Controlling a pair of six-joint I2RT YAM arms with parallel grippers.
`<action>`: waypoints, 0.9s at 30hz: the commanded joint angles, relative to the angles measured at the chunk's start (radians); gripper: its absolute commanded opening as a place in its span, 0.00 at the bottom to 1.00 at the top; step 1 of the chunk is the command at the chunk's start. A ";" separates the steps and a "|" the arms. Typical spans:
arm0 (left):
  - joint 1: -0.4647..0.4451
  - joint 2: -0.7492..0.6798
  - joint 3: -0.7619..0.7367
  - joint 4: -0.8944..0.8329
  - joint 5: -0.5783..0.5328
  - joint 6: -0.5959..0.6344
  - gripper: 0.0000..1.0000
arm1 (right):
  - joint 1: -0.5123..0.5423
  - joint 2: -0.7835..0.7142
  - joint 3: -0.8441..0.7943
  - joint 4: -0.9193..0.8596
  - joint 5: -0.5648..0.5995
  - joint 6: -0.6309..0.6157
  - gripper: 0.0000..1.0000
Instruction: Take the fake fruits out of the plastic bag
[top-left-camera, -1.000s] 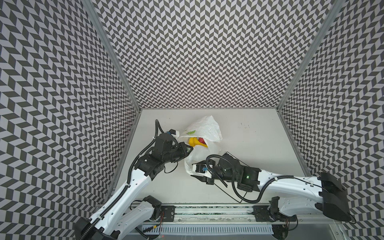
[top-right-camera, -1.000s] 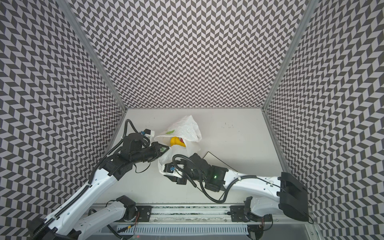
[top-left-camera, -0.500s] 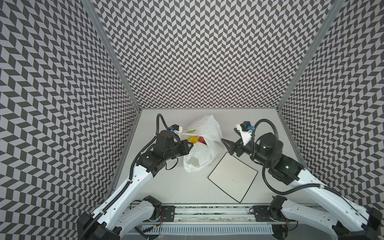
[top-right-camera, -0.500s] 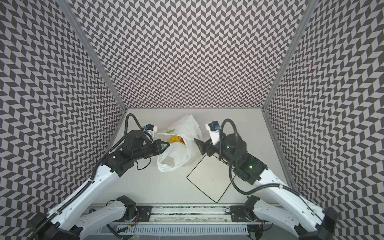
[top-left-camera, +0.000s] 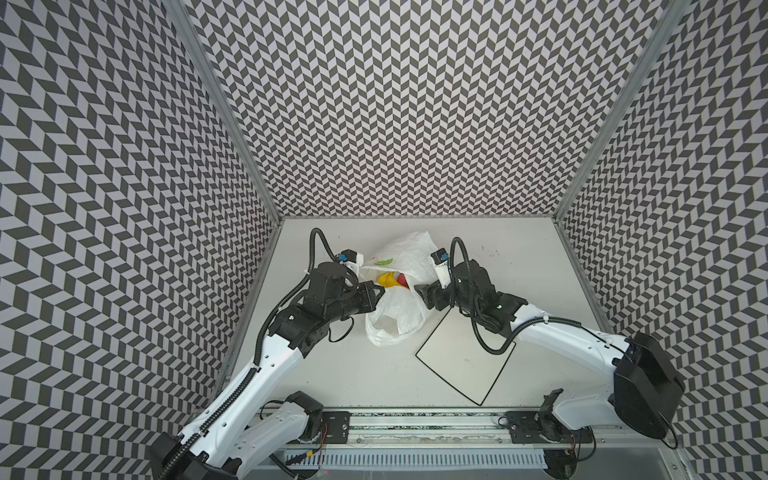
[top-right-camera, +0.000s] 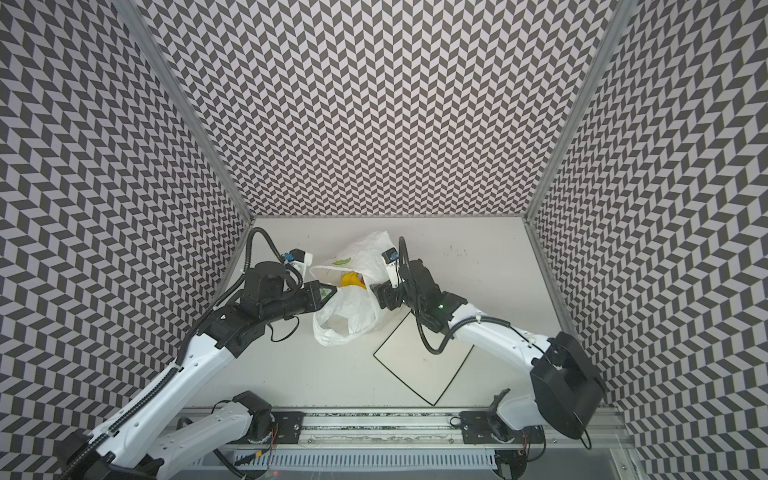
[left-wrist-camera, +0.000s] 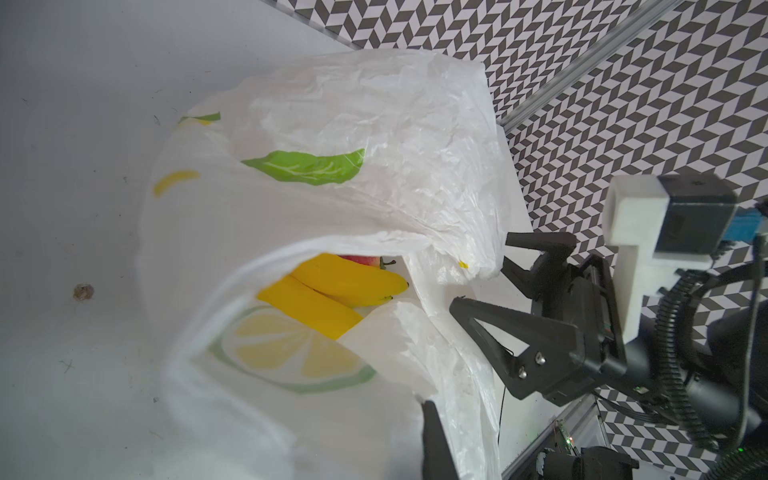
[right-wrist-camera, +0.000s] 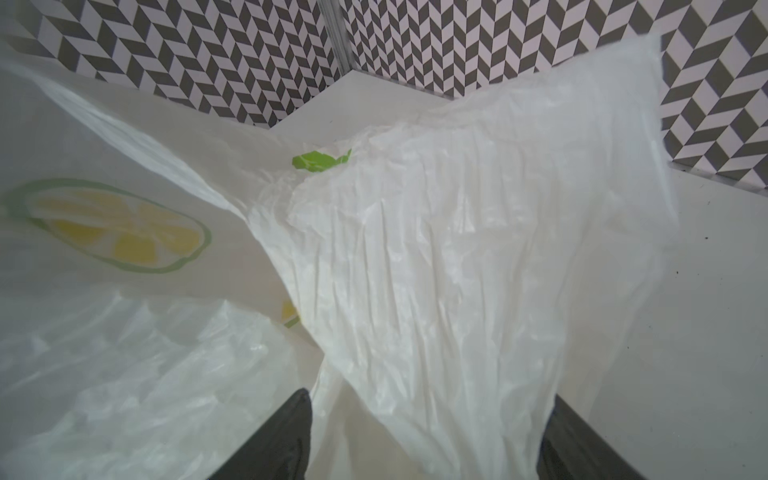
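The plastic bag (top-left-camera: 397, 309) lies crumpled mid-table in both top views (top-right-camera: 353, 307), its mouth held up. Inside it show yellow bananas (top-left-camera: 386, 279) (left-wrist-camera: 332, 291) and a red strawberry (top-left-camera: 402, 281) (left-wrist-camera: 361, 261); other fake fruits are hidden. My left gripper (top-left-camera: 380, 293) (top-right-camera: 332, 291) is shut on the bag's left rim; in the left wrist view one finger (left-wrist-camera: 432, 440) presses the film. My right gripper (top-left-camera: 419, 291) (top-right-camera: 376, 291) (left-wrist-camera: 482, 270) stands open at the bag's right edge. In the right wrist view, bag film (right-wrist-camera: 436, 270) hangs between its spread fingers (right-wrist-camera: 282, 436).
A flat white square plate with a black rim (top-left-camera: 465, 365) (top-right-camera: 419, 365) lies in front of the bag, partly under my right arm. Patterned walls close in the table on three sides. The arm bases and a rail stand along the front edge.
My right arm swung from low in front of the bag out to the right, then closed in on the bag's right edge with jaws opened. The left gripper kept its hold, lifting the rim slightly.
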 joint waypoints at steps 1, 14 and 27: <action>0.001 -0.019 0.037 -0.031 -0.032 0.021 0.00 | -0.006 0.034 0.045 0.136 0.041 -0.019 0.75; 0.047 0.021 0.176 -0.067 -0.219 0.142 0.00 | -0.012 -0.006 0.147 0.020 -0.149 -0.054 0.08; 0.175 0.378 0.591 0.055 -0.309 0.534 0.00 | -0.049 0.136 0.519 -0.015 -0.121 -0.040 0.06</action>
